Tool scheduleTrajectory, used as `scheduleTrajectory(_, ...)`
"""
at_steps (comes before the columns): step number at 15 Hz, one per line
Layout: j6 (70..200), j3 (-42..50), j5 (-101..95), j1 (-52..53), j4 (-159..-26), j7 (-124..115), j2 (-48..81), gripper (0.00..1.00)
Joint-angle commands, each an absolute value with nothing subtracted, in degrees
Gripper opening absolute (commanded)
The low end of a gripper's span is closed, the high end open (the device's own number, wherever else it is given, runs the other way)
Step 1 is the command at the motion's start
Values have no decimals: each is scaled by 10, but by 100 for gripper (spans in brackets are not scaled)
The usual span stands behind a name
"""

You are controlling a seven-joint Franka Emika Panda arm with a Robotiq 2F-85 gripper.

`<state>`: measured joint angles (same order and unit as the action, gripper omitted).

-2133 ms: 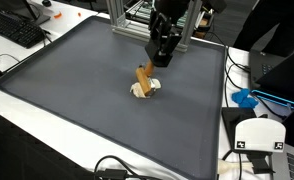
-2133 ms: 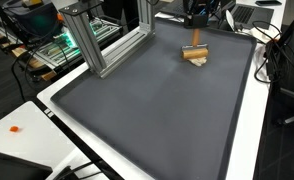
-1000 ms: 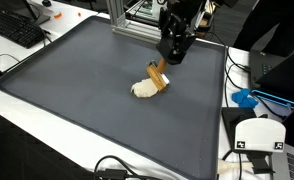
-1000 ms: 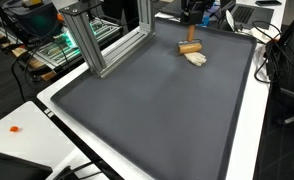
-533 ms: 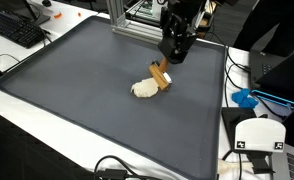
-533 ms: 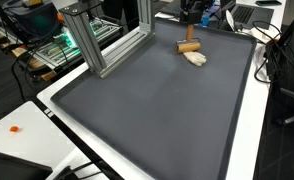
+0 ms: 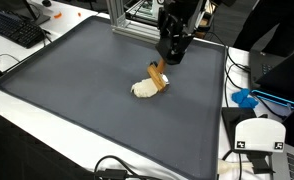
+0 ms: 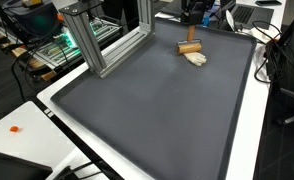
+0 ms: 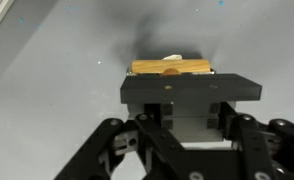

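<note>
A wooden handle (image 7: 159, 75) slants up from a pale white lump (image 7: 144, 89) that rests on the dark grey mat (image 7: 77, 90). My gripper (image 7: 171, 55) is shut on the handle's upper end. In an exterior view the wooden piece (image 8: 190, 47) lies just behind the white lump (image 8: 195, 58), near the mat's far edge, with the gripper (image 8: 194, 22) above it. The wrist view shows the wooden handle (image 9: 172, 68) just past my closed gripper (image 9: 190, 100); a sliver of white peeks over it.
An aluminium frame (image 8: 92, 45) stands at the mat's corner. A keyboard (image 7: 15, 28) lies beyond one edge. A blue object (image 7: 249, 98) and a white device (image 7: 257, 140) sit by the other edge, with cables (image 8: 267, 45) nearby.
Two seconds ago the gripper and the wooden-handled object were nearer the mat's middle; they shifted toward the far edge. Over the last second they have moved only slightly.
</note>
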<state>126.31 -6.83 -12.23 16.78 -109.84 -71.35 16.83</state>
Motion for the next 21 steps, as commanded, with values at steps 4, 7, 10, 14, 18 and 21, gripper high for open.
scheduleTrajectory(4, 1299, -48, -144, 172, -1105, -784, 181, 35)
scheduleTrajectory(7, 1307, -41, -152, 171, -1105, -820, 181, 35)
scheduleTrajectory(10, 1312, -35, -161, 170, -1105, -848, 180, 35)
scheduleTrajectory(14, 1316, -26, -185, 171, -1106, -887, 183, 35)
scheduleTrajectory(18, 1323, -22, -200, 170, -1106, -917, 186, 35)
scheduleTrajectory(21, 1323, -22, -208, 170, -1105, -933, 187, 35)
